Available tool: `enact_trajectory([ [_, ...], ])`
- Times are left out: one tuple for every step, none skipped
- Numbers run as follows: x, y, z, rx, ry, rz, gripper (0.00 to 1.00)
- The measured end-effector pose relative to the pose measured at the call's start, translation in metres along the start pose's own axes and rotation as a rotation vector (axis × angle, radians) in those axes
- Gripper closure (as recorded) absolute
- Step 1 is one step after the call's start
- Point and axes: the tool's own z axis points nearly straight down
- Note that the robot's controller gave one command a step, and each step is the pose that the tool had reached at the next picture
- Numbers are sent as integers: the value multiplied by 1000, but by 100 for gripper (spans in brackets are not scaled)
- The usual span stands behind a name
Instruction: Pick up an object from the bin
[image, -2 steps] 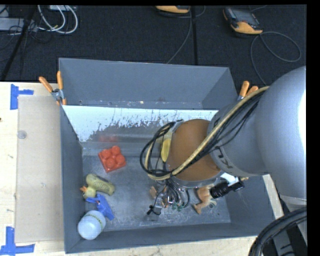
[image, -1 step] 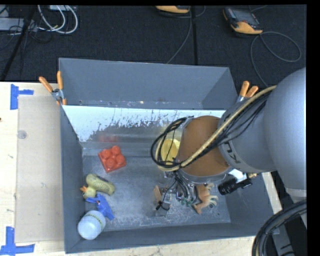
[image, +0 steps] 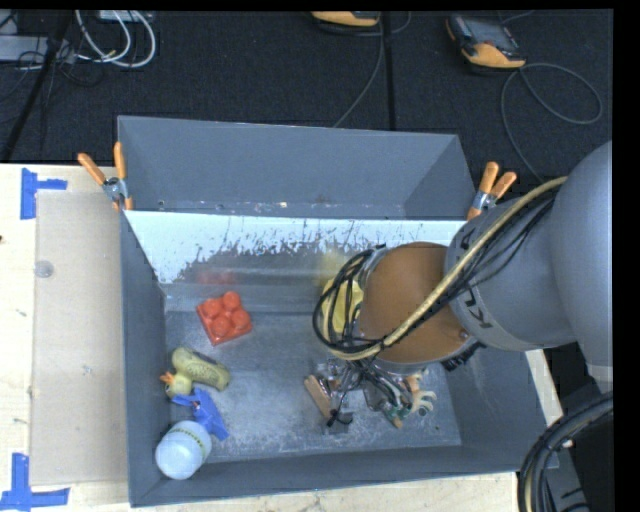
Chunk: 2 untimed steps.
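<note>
Camera view: red block (image: 224, 317) lies well apart, upper-left of tool (image: 362, 398).

We see dark carpet floor (image: 250, 70) behind bin (image: 290, 165). White cables (image: 118, 30) behind bin's left corner, black stand leg (image: 35, 85) beside them. Thin grey cable (image: 385, 80) behind bin's middle, grey loop (image: 598, 92) behind right corner. Two orange-and-black items (image: 485, 45) farthest behind bin; we cannot tell what.

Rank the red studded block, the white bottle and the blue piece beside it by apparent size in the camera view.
Largest, too alike to rank: red studded block and white bottle.
Smallest: blue piece.
</note>
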Motion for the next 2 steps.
enact_trajectory([
  [0, 0, 0, 0, 0, 2, 100],
  [1, 0, -3, 0, 2, 2, 100],
])
